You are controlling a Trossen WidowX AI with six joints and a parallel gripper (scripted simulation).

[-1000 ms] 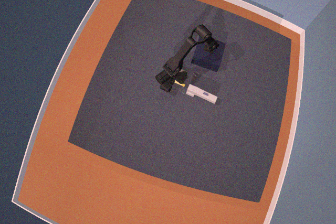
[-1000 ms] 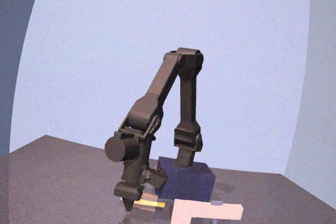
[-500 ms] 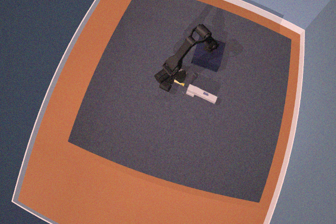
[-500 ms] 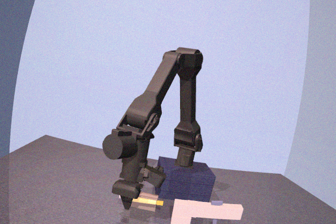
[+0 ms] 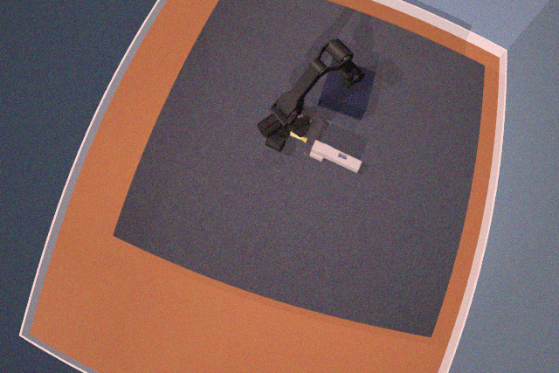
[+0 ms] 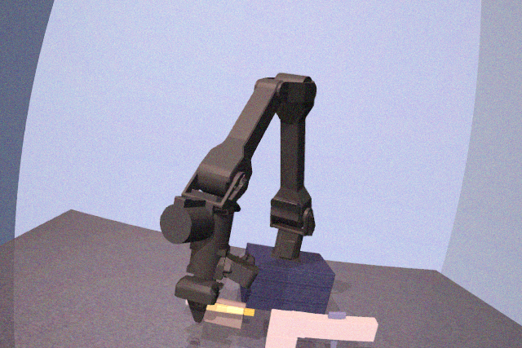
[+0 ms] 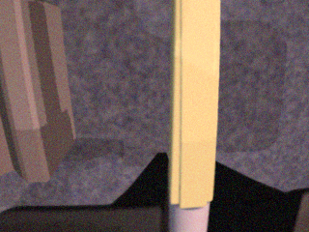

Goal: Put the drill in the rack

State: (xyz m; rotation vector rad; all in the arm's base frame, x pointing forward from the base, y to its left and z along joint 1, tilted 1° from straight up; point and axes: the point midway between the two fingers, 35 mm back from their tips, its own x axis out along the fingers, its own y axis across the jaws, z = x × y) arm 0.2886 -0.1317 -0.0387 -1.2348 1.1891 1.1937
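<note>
The yellow drill [image 5: 299, 136] [image 6: 227, 308] [image 7: 199, 106] lies level in my gripper [image 5: 289, 133] [image 6: 202, 308] [image 7: 189, 215], which is shut on it at its pale rear end. The drill's front tip is out of the pale holder [image 5: 330, 154] [image 6: 316, 325], with a small gap between them. The blue-violet key [image 5: 342, 155] [image 6: 337, 315] sticks up a little from the holder's top. The brownish grooved rack [image 6: 223, 321] [image 7: 50, 97] stands close beside the drill. It is at the left of the wrist view, apart from the drill. In the top view I cannot make it out.
The dark blue base block [image 5: 345, 95] [image 6: 290, 283] of the arm stands behind the rack and holder. The dark mat [image 5: 271, 224] has an orange border [image 5: 225, 323]. The holder lies to the right of my gripper in the top and exterior views.
</note>
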